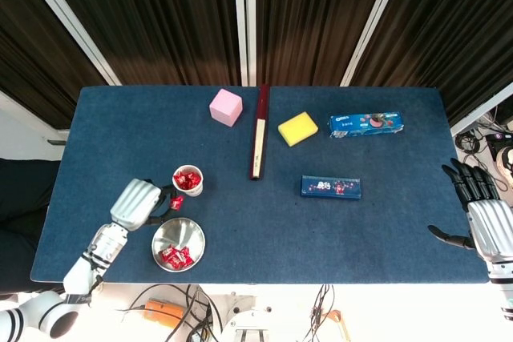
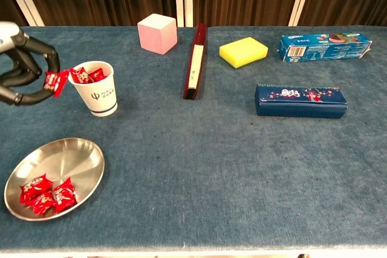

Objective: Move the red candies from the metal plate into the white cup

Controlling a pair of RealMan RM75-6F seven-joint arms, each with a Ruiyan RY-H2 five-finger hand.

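While the table [image 1: 240, 222] carries everything, the left hand [image 1: 138, 202] hangs just left of the cup [image 2: 95, 89], pinching one candy [image 2: 58, 81] in its fingertips beside the rim. Right hand [image 1: 481, 214] rests at the far table edge, fingers spread, holding nothing. More candies [image 2: 46, 188] lie in the plate [image 2: 72, 158] and others in the cup.

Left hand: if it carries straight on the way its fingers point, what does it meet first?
Probably the white cup. The left hand pinches a candy just short of the rim; height over the rim is unclear.
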